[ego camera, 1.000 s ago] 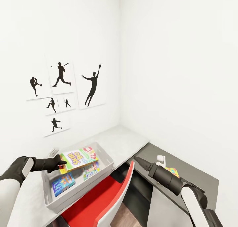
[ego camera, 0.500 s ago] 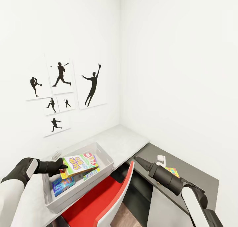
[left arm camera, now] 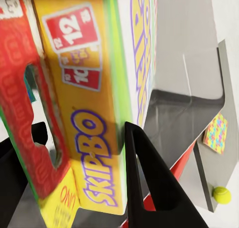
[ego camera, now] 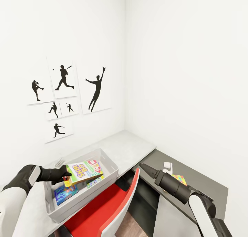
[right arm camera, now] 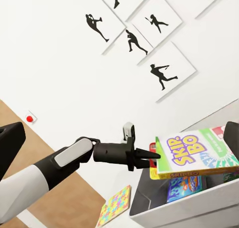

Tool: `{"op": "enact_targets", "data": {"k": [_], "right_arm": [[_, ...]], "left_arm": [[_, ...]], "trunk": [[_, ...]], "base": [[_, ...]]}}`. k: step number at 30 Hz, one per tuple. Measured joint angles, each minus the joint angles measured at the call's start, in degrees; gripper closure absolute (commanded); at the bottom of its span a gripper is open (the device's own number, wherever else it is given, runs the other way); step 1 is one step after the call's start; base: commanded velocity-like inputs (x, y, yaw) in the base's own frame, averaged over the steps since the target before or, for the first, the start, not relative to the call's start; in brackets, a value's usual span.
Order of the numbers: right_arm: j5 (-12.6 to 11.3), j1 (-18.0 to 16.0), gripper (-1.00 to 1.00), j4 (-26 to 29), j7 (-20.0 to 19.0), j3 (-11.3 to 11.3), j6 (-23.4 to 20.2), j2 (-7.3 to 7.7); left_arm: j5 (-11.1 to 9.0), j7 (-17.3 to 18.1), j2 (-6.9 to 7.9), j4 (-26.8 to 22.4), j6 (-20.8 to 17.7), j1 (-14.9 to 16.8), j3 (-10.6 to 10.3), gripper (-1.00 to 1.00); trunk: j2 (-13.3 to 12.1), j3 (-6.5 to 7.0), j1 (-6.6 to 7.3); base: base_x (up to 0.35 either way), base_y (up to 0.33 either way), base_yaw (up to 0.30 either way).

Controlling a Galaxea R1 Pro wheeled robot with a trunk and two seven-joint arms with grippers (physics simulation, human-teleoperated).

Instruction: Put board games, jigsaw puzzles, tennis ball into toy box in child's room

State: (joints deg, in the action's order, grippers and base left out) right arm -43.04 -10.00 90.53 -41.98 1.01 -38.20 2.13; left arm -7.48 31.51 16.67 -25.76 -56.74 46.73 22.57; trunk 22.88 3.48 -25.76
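Observation:
My left gripper is shut on the near edge of the yellow-green Skip-Bo board game, which it holds tilted over the toy box. The same board game sits between the left fingers. A blue board game and a pale multicoloured one lie flat in the tray. One jigsaw puzzle lies on the dark desk part by my right arm. My right gripper hovers open over the chair gap, holding nothing. A jigsaw puzzle and the tennis ball lie on a grey surface.
A red chair stands tucked under the table right in front of the toy box. A small white object sits near the jigsaw puzzle. White walls meet in a corner behind the table, with black sports silhouettes on the left wall.
My left gripper has lowered the Skip-Bo board game further into the toy box and moved slightly to the right. The right arm has not moved.

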Motion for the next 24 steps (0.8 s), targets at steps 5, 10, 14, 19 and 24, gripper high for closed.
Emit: {"op": "enact_targets", "data": {"k": [5,10,14,19,24], "right_arm": [[0.0,0.0,-1.00,0.0,0.0,0.0,0.0,-0.02],[0.1,0.0,-1.00,0.0,0.0,0.0,0.0,-0.04],[0.1,0.0,-1.00,0.0,0.0,0.0,0.0,-0.10],[0.1,0.0,-1.00,0.0,0.0,0.0,0.0,-0.11],[0.1,0.0,-1.00,0.0,0.0,0.0,0.0,-0.22]], "left_arm": [[0.1,0.0,-0.26,0.0,0.1,0.0,0.0,1.00],[0.5,0.0,-0.30,0.0,0.2,0.0,0.0,-1.00],[0.5,0.0,-0.31,0.0,0.2,0.0,0.0,-1.00],[0.4,0.1,-0.29,0.0,0.2,0.0,0.0,-1.00],[0.3,0.3,-0.23,0.0,0.3,0.0,0.0,-1.00]], "trunk": [[0.0,0.00,0.00],[0.0,0.00,0.00],[0.0,0.00,0.00],[0.0,0.00,0.00],[0.0,0.00,0.00]], "base": [[0.000,0.000,0.000],[0.000,0.000,0.000],[0.000,0.000,0.000],[0.000,0.000,0.000],[0.000,0.000,0.000]]}}
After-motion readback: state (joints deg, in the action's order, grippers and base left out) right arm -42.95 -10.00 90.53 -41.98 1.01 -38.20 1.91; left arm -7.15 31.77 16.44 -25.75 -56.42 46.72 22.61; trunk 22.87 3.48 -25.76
